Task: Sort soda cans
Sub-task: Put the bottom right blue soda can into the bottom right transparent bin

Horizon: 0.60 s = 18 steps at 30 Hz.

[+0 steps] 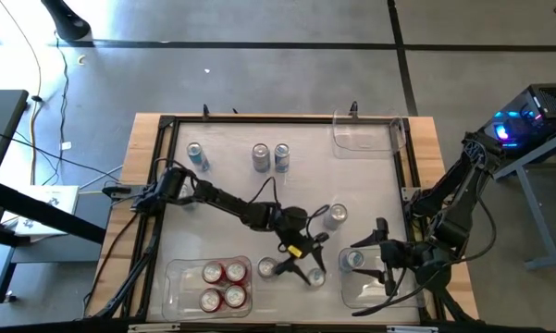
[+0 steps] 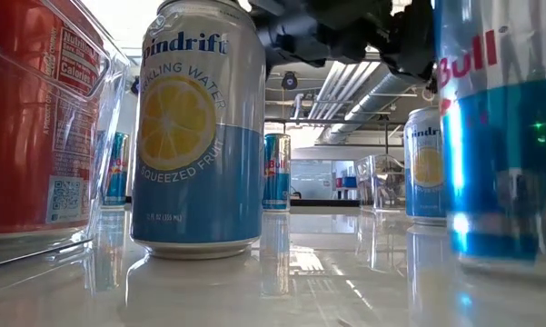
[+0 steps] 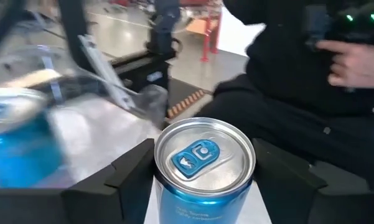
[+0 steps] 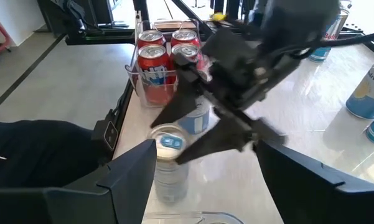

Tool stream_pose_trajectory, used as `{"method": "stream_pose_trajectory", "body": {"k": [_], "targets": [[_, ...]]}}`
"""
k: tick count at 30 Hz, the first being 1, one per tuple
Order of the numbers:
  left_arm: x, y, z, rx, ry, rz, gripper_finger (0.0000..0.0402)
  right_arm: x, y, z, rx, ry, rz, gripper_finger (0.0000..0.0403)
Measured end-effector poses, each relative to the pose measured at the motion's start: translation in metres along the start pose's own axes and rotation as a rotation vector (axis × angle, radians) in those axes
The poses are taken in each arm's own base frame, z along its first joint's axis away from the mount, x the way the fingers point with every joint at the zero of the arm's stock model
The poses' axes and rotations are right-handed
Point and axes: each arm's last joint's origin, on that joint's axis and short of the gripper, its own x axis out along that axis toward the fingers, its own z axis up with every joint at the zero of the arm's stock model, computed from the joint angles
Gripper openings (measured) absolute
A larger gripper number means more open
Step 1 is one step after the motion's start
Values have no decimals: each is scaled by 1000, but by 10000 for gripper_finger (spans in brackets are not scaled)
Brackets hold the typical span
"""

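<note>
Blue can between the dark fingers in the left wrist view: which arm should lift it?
Left. The left gripper, closed, grips the can, a finger on each side. The right gripper sits apart, at another can.

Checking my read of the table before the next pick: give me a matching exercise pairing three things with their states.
Things:
1. red cans
2. top-right bin in the overhead view
3. left hand

States:
a. closed, gripping a blue can
b. holds nothing
c. four together in the bottom-left bin

Pairs: 1-c, 2-b, 3-a
</note>
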Motion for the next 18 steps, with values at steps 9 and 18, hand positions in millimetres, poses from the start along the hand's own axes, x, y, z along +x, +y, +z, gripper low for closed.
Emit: {"method": "stream_pose_trajectory", "body": {"k": [9, 18], "targets": [[-4, 11, 11, 48, -2, 75, 227, 1, -3, -3, -36, 28, -24, 275], [-7, 17, 5, 6, 58, 185, 233, 32, -9, -10, -105, 179, -10, 275]]}}
